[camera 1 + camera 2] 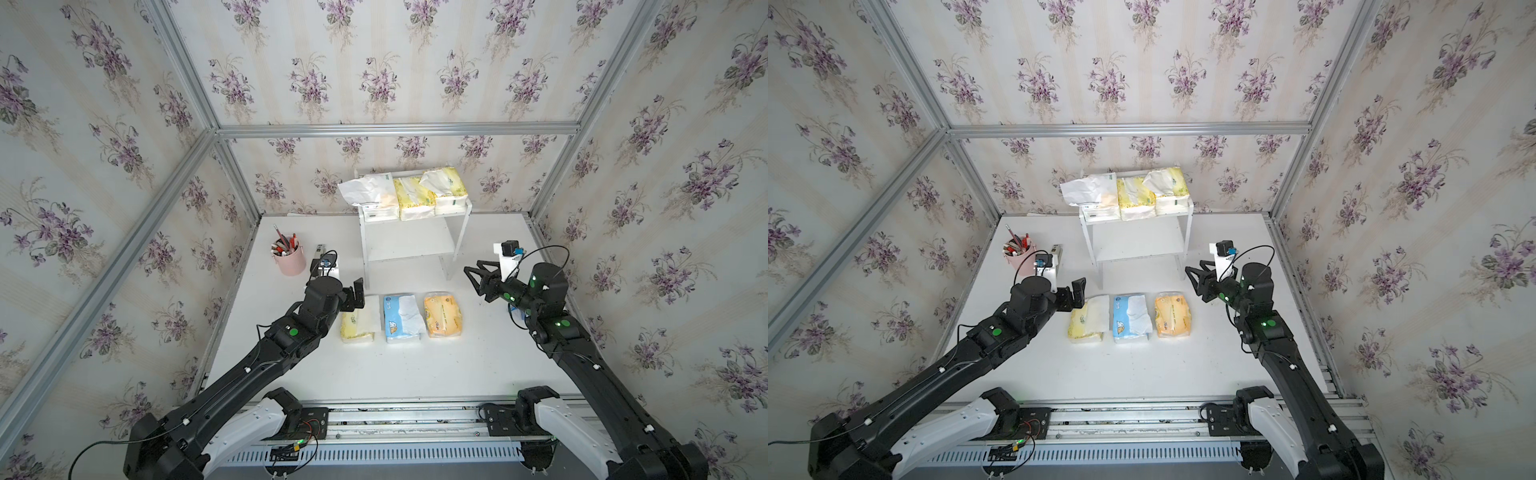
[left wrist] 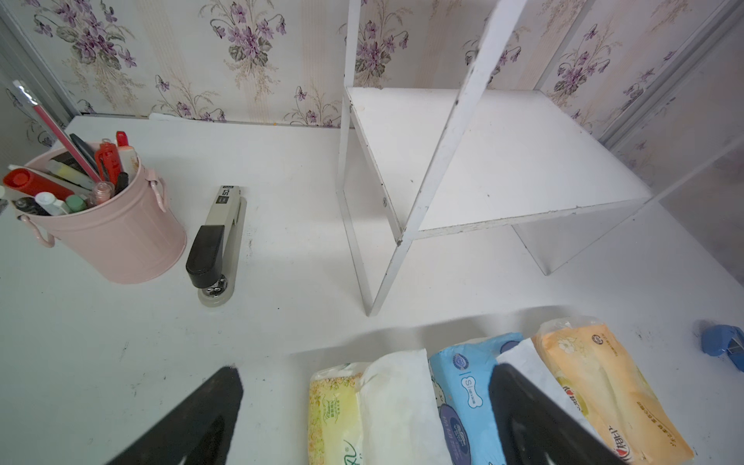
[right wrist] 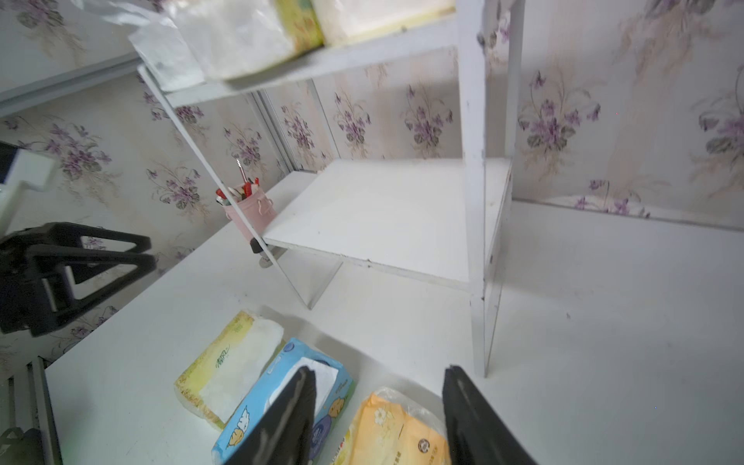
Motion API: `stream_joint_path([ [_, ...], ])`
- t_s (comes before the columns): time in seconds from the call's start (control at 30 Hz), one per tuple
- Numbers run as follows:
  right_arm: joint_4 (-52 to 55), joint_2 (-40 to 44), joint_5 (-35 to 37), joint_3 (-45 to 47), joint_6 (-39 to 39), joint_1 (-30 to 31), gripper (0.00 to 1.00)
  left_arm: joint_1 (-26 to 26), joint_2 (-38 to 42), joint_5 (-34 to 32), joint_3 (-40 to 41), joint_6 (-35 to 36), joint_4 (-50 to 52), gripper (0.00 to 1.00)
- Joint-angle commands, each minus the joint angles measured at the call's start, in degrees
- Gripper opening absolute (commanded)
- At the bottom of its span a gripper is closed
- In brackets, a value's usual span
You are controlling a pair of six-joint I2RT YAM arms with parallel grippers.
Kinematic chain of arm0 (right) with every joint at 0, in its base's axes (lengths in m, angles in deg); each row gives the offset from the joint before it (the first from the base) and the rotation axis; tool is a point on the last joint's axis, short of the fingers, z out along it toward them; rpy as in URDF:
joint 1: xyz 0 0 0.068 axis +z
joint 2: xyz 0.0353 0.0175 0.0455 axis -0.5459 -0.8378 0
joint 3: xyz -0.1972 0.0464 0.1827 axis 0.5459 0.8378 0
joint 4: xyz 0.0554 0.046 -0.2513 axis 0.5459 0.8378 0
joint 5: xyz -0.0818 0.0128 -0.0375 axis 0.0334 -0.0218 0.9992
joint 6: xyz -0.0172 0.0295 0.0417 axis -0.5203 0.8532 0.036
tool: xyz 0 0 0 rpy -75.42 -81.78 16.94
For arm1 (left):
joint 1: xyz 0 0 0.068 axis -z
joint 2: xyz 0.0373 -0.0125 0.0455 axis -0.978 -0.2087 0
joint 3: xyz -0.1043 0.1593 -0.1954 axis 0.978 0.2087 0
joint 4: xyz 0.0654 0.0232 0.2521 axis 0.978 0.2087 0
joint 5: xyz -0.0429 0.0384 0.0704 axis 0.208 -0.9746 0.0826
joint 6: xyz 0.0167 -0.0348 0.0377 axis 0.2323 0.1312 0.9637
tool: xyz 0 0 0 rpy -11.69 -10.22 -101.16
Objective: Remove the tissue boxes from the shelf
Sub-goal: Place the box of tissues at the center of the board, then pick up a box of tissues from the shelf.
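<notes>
A white two-tier shelf (image 1: 409,245) stands at the back of a white bench (image 1: 415,370). Its top tier carries three tissue packs in a row: a white pack (image 1: 368,191) at the left end, a yellow middle pack (image 1: 413,199), and a yellow end pack (image 1: 446,185) at the right. In front of the shelf, three more packs lie side by side on the bench: a yellow front pack (image 1: 357,326), a blue-and-white pack (image 1: 401,318) and an orange pack (image 1: 442,313).

The left arm stretches forward with its wrist turned inward. The left pincer (image 1: 356,294) hangs in front of the shelf's left leg, above the shelf-side end of the yellow front pack. Its fingers are spread wide and hold nothing.

The right arm is bent at the elbow, with the forearm angled toward the shelf. The right pincer (image 1: 473,272) sits near the shelf's right front leg, fingers parted and empty.
</notes>
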Motion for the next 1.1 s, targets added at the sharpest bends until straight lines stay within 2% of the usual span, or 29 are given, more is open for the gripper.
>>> stream_joint_path([
  [0.0,-10.6,1.1,-4.5,-0.9,-1.2,-0.1,0.58,-0.5,-1.4,2.7,-1.0,-1.7,0.7,0.99],
  [0.17,-12.8,-0.6,-9.3,-6.4,-5.2,0.7,0.61,-2.4,-2.9,5.3,-1.3,-3.1,1.8,0.99],
  [0.3,-9.3,-2.3,-9.4,-11.3,-15.5,4.5,0.67,-5.6,-2.8,10.3,0.7,-4.5,0.7,0.99],
  [0.4,-5.3,-4.0,-6.2,-14.8,-26.0,9.5,0.71,-8.8,-2.0,14.8,3.0,-6.6,-0.4,0.99],
  [0.5,-0.3,-6.7,0.4,-19.3,-38.3,15.2,0.76,-12.0,-0.9,18.7,5.3,-8.5,-1.7,0.99],
  [0.6,4.3,-10.5,5.2,-25.1,-47.0,18.5,0.77,-14.1,0.3,20.5,7.0,-9.8,-2.2,0.99],
  [0.7,8.1,-13.9,9.4,-29.9,-54.0,22.4,0.79,-15.3,1.3,21.1,7.9,-10.5,-1.7,0.99],
  [0.83,8.6,-16.9,16.1,-32.4,-63.7,26.6,0.85,-16.4,2.2,22.0,8.8,-11.3,-1.8,0.99],
  [1.07,12.8,-24.2,25.2,-39.0,-71.6,29.4,0.87,-16.9,2.6,22.7,8.8,-11.6,-1.5,0.99],
])
